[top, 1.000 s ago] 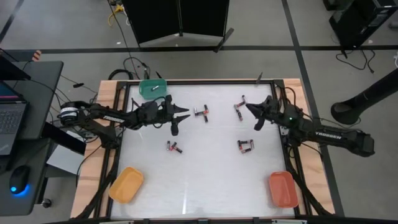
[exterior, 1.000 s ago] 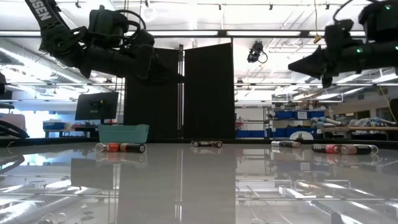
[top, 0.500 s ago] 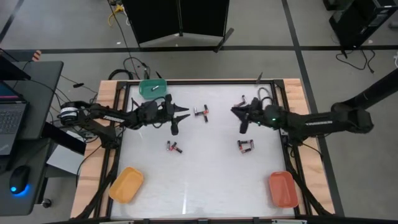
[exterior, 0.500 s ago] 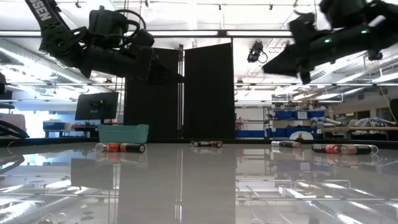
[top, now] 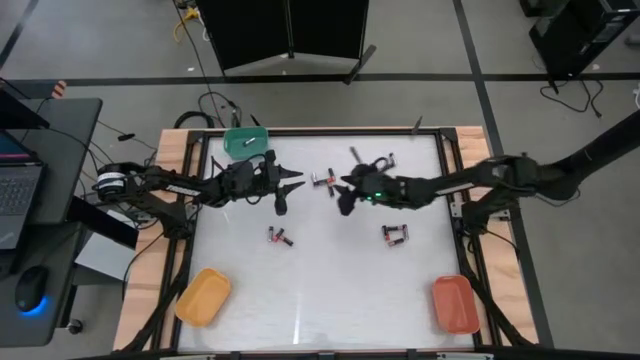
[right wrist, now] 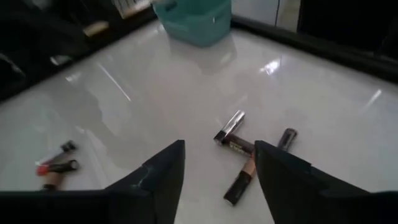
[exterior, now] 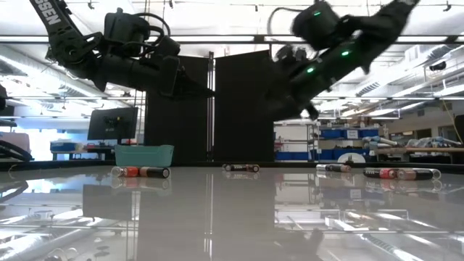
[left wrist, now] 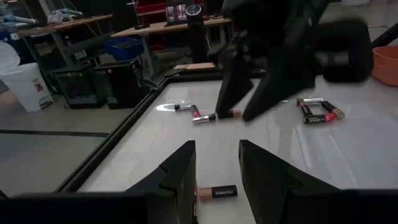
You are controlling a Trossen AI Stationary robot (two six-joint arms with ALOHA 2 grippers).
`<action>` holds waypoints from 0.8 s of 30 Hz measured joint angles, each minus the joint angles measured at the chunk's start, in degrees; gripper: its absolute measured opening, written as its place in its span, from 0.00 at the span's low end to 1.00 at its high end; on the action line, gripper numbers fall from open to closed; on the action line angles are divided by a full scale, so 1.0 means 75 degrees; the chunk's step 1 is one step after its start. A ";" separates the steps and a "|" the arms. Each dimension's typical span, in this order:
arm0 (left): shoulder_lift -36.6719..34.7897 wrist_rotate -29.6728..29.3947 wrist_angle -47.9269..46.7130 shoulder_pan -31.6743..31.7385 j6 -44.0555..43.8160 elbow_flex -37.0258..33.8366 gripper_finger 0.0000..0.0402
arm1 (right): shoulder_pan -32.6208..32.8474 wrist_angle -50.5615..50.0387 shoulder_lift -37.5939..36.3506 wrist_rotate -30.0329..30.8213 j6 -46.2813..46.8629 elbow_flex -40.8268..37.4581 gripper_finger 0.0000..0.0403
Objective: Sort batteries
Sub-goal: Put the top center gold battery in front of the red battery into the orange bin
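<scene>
Batteries lie in small groups on the white table: one at far centre (top: 323,181), one near the left arm (top: 280,237), one at the right (top: 395,235) and a few at the far right (top: 388,160). My left gripper (top: 288,191) is open and empty above the table, left of the far-centre group; one battery (left wrist: 214,192) lies just ahead of its fingers. My right gripper (top: 344,193) is open and empty, hovering right of the same group, whose batteries (right wrist: 239,149) show between its fingers in the right wrist view.
A green tray (top: 245,142) stands at the far left corner, a yellow tray (top: 203,296) at the near left and an orange tray (top: 455,303) at the near right. The two grippers face each other closely across the far-centre batteries.
My right gripper has swept toward the table's left edge, from the far right side to just right of the far-centre batteries, close to my left gripper. The batteries lie as before.
</scene>
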 joint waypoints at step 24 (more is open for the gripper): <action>0.0000 -0.0003 -0.0033 -0.0003 0.0023 0.0000 0.33 | -0.0332 -0.0529 0.2579 0.0460 0.1606 0.0987 0.54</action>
